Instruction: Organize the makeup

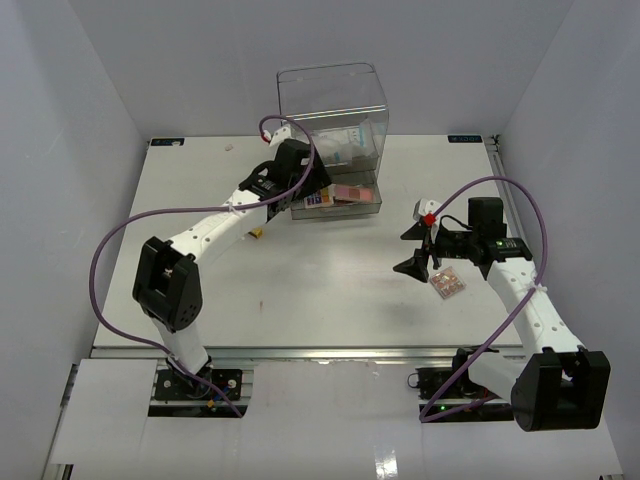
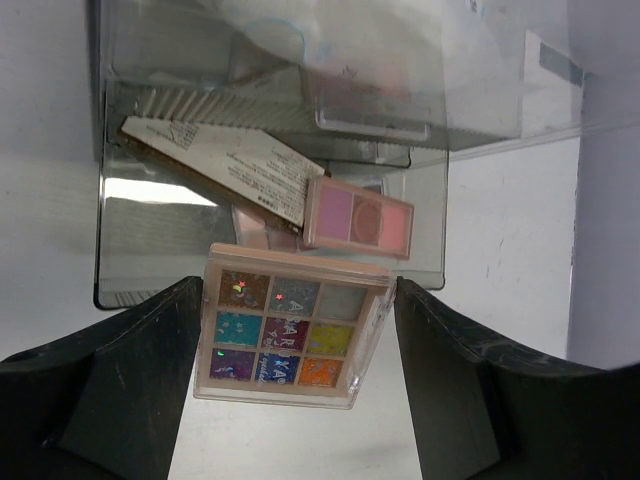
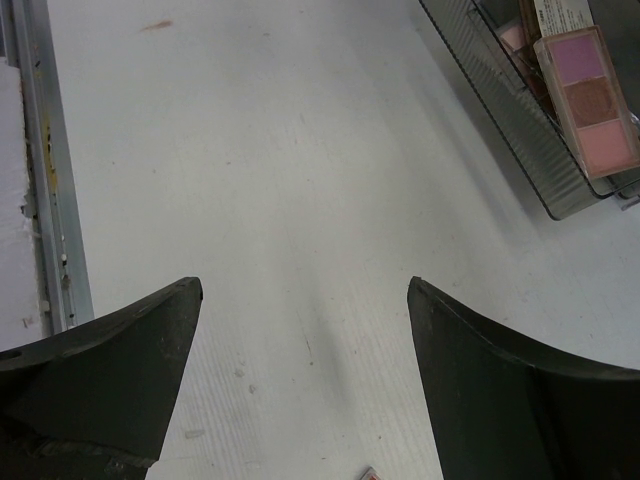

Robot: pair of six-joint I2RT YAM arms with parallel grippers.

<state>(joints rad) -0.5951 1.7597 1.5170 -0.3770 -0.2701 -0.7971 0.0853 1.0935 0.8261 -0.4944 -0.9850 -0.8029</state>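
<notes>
Left gripper (image 2: 298, 310) jaws pinching the nine-colour palette (image 2: 285, 335) by its side edges, apparently to keep it flat, poised at the open drawer (image 2: 130, 240) where a pink palette (image 2: 357, 215) already lies; right gripper (image 3: 305, 300) wide, empty, above the table (image 3: 250, 150).

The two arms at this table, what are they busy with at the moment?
The left tool grips a nine-colour eyeshadow palette at the front edge of the pulled-out bottom drawer of the clear drawer box. A pink three-shade palette already lies in that drawer. The right tool hangs open and empty over the table, beside a small pinkish item not yet picked up.
</notes>
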